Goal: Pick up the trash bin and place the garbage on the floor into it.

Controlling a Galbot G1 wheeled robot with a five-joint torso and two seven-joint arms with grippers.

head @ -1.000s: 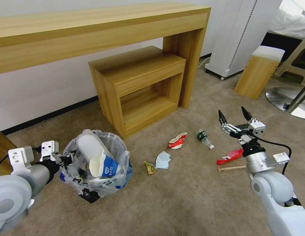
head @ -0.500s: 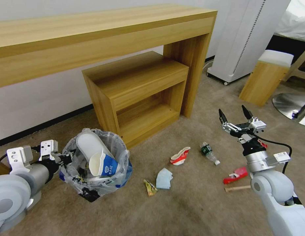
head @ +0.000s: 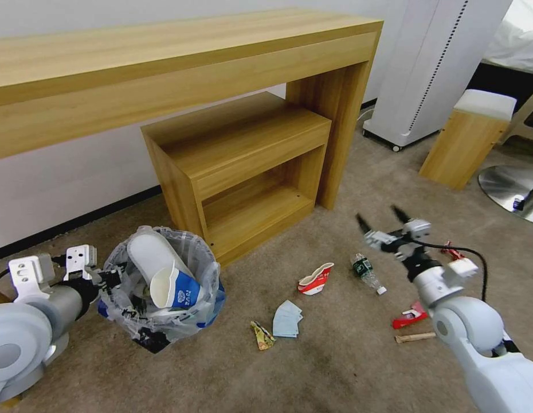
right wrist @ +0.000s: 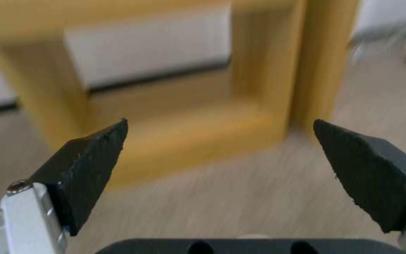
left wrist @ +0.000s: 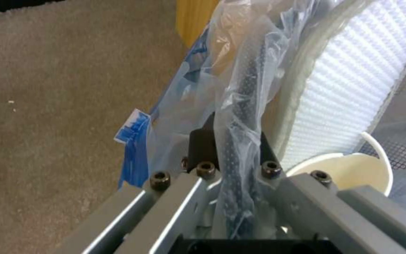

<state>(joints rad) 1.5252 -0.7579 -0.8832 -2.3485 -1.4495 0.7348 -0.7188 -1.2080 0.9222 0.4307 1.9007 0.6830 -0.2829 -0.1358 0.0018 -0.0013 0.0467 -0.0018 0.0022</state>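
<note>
While the room is staying nearly still in the robot's head view, the right end effector (head: 384, 225) is swinging leftward and dipping a little within that view, and it is now hanging over the carpet just beside the small bottle (head: 366, 273). Its two dark fingers (right wrist: 88, 160) are spread wide with nothing between them. I take this as the arm lining up for the next piece of litter, with the bottle or the crushed bowl (head: 314, 278) the likeliest pick.

Over on the left side, the left end effector (head: 109, 279) is keeping its pinch on the rim of the bin (head: 163, 287); from its wrist the pads (left wrist: 203, 144) are pressing together on the mesh wall and the crinkly liner. A white slipper (head: 153, 256) and a paper cup (head: 173, 289) are already sitting inside.

Lying on the floor yet to be collected are the blue mask (head: 287, 319) and a small wrapper (head: 262, 335) between bin and right arm, plus a red wrapper (head: 410, 315) and a wooden stick (head: 414, 337) close under the right forearm. The bin is well apart from the open end effector.
</note>
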